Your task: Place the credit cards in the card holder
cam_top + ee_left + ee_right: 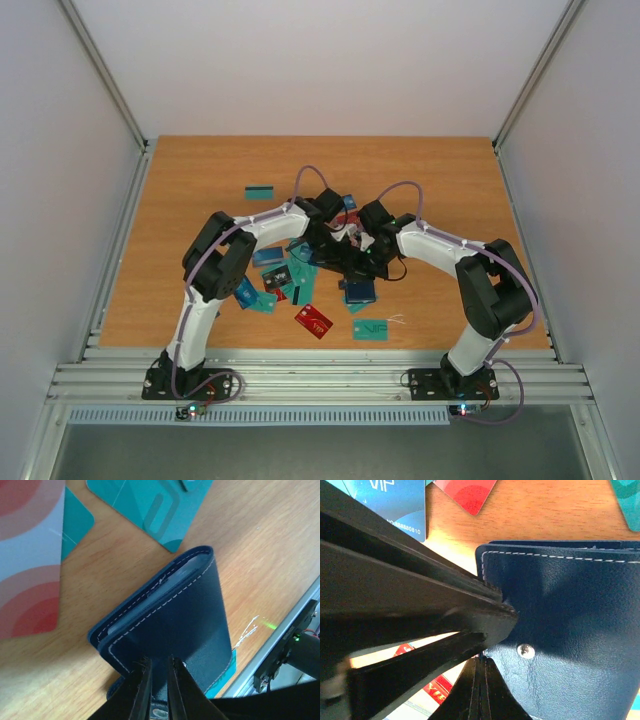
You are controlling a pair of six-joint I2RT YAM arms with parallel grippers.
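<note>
Your left gripper [157, 680] holds its jaws a narrow slit apart, nipping the near edge of the card holder [180, 615]. The holder runs away from the fingertips, folded. Its white-stitched navy cover is uppermost and a paler blue layer shows along its left side. The wooden table [270, 540] lies beneath it. Just beyond the holder's far corner a teal card [150, 510] lies flat. Off to the left of the fingers, a red-and-pale card [25, 555] overlaps a second teal card [75, 522].

Your right gripper [481, 685] is pressed fully closed, finger against finger. Its tips meet the holder's edge just beside a small metal stud [525, 651]. Whether anything thin is caught between them, you cannot tell. The holder fills the space ahead and to the right of those tips. From the left, the left gripper's black fingers [420, 580] meet the holder's stitched corner. Past them lie a blue VIP card [395, 500] and a red card [467, 492].

From above, both grippers meet over the middle of the table, the holder partly hidden beneath them. Loose credit cards [262, 300] scatter on the left gripper's side. A striped teal card [260, 190] lies well apart on the far side.
</note>
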